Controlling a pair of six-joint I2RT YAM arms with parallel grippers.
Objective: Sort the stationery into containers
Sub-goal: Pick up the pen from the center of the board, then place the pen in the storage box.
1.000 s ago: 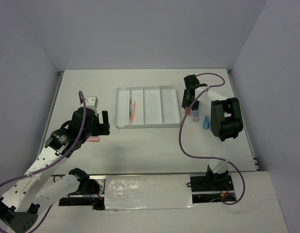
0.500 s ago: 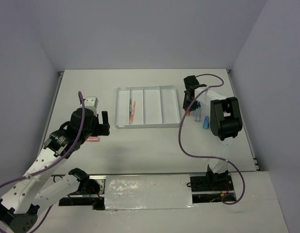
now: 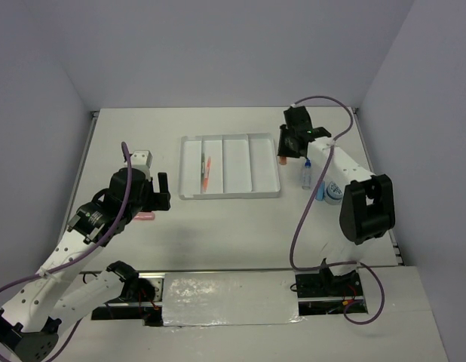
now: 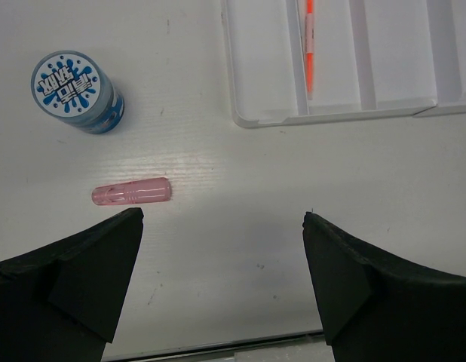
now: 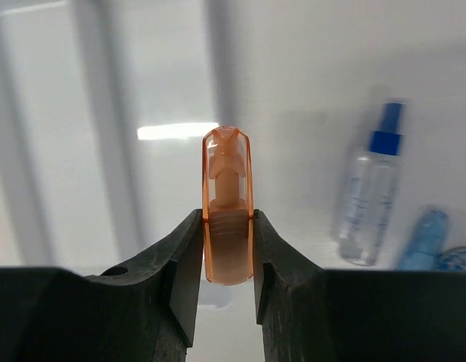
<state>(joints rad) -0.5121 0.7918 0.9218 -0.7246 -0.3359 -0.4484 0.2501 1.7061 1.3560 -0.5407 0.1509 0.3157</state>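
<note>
The right pincer (image 5: 228,226) is closed on the orange capsule (image 5: 228,204), pinching its lower half between both fingers so that it sticks out past the fingertips. It hangs above the desk at the right rim of the tray (image 3: 231,196), toward the far right corner. The left pincer (image 4: 222,217) is spread wide and holds nothing, and it hovers near the left edge of the desk. The white tray lies in the middle of the desk, nearer the far edge, with its four long compartments running front to back. One blue-white roll (image 4: 71,87) stands upright on the desk left of the tray. The other roll (image 3: 333,194) sits toward the right edge. Just beside that one lie the blue capsule (image 3: 320,191) and the clear blue-capped bottle (image 3: 307,175), which lies flat. The orange pen (image 3: 207,170) rests in the second compartment from the left. The pink capsule (image 4: 132,191) lies on bare desk just ahead of the left pincer's fingers, not touching them.
</note>
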